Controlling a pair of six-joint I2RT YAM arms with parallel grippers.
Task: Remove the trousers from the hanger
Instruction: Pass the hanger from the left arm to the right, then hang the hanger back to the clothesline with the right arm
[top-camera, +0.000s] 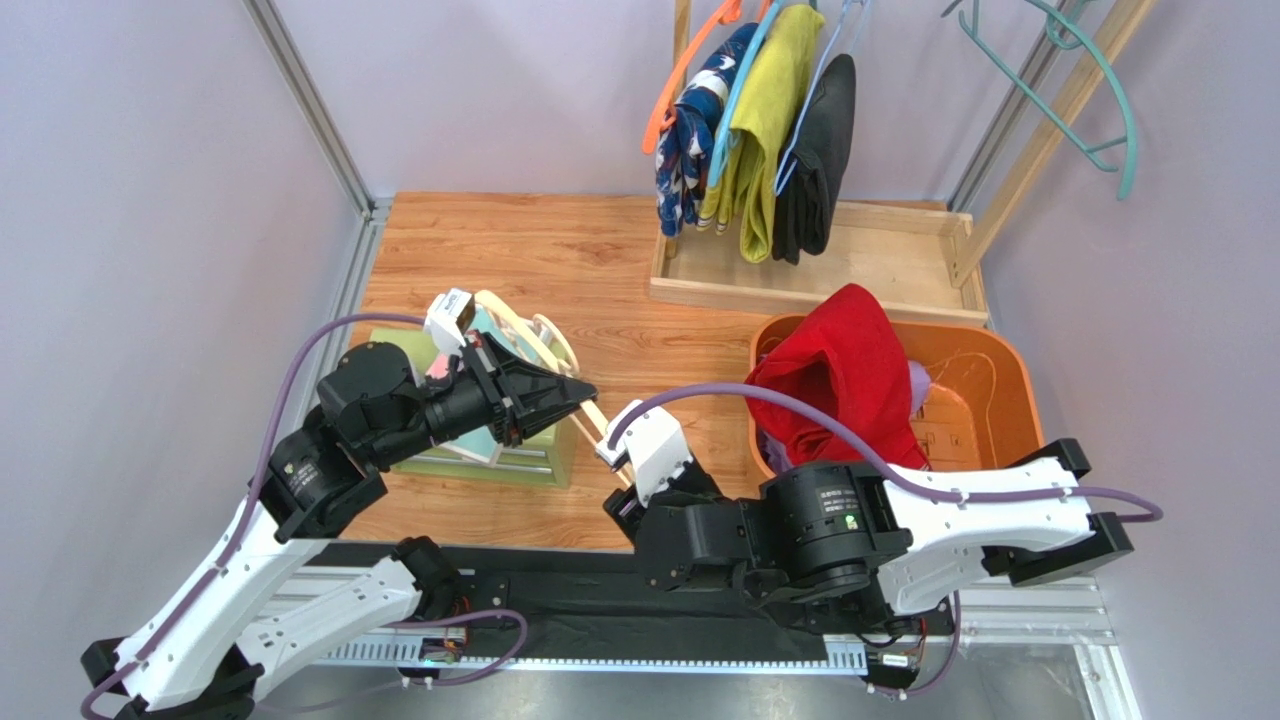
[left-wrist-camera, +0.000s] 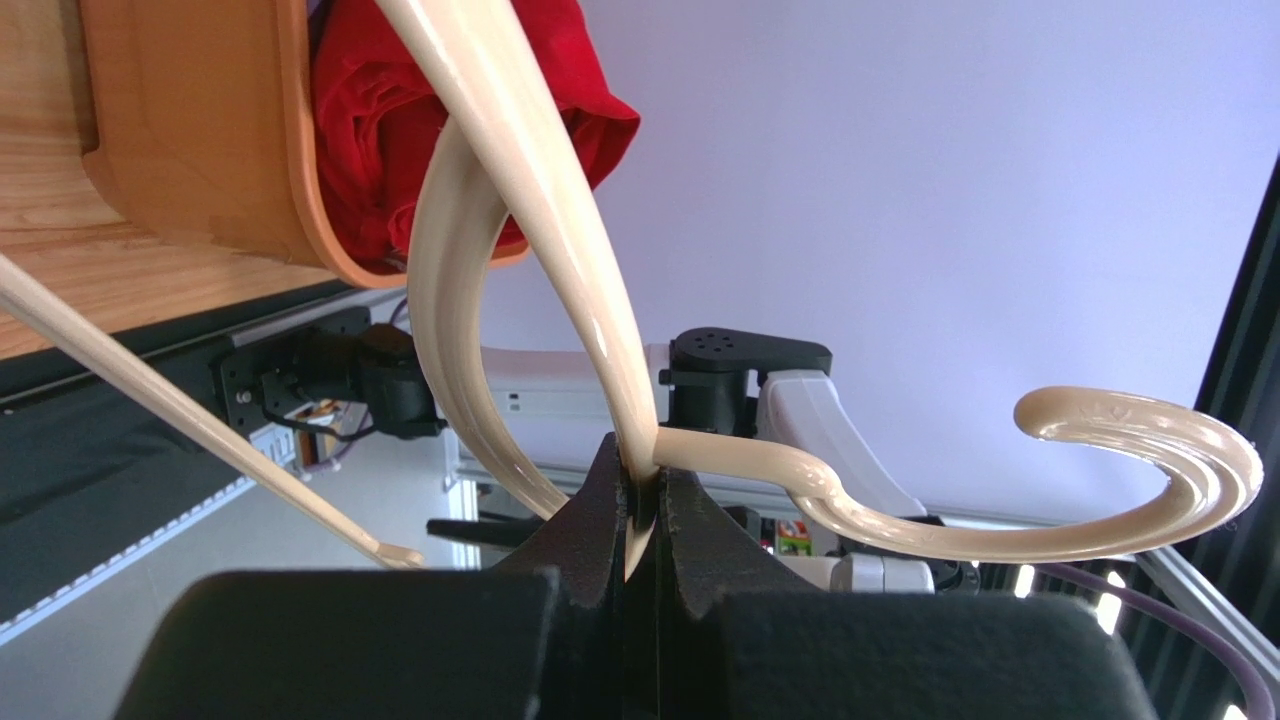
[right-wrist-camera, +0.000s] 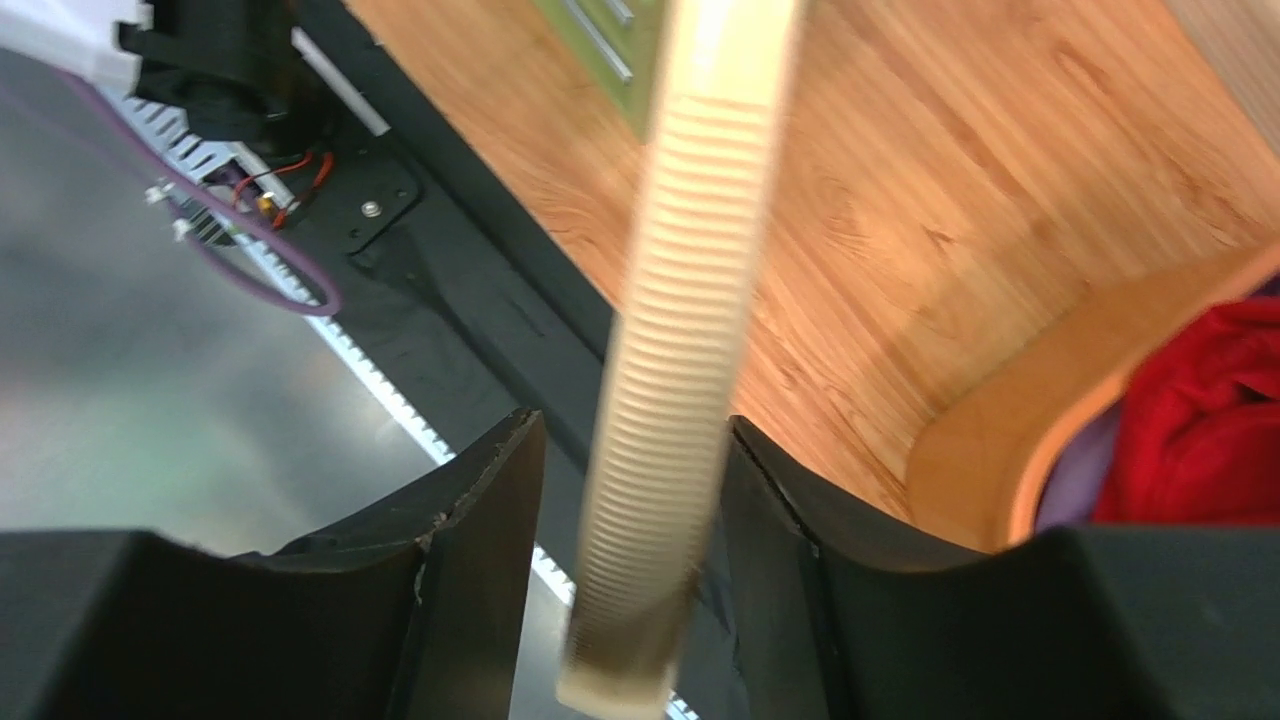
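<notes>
Nearest the overhead lens, both arm bases sit at 6 o'clock. The left arm reaches up and inward with its elbow bent, and the left gripper (top-camera: 580, 399) is over a green bin (top-camera: 534, 468) of spare hangers. The right arm is folded tight, its wrist turned toward 10 o'clock. The right gripper (top-camera: 613, 447) meets the far end of the same cream hanger (top-camera: 595, 422), which is bare. The red trousers (top-camera: 849, 368) lie heaped in the orange basket (top-camera: 995, 360) at 3 o'clock, on top of a lilac pair (top-camera: 920, 390). At 12 o'clock the navy pair (top-camera: 694, 135), yellow-green pair (top-camera: 766, 128) and black pair (top-camera: 821, 150) hang on the rack.

From the left wrist, the fingers are clenched on the hanger's neck, just below its hook (left-wrist-camera: 1142, 450).

From the right wrist, the jaws straddle the ribbed bar (right-wrist-camera: 676, 330) near its tip. The picture is blurred, but they do not pinch it yet.

This garment looks finished, and the likely step is passing the empty hanger to the right gripper. To do it well, one arm should let go first so the hanger is not twisted between the two. The other can then lower it flat onto the bin's stack before either arm reaches for the rack.
</notes>
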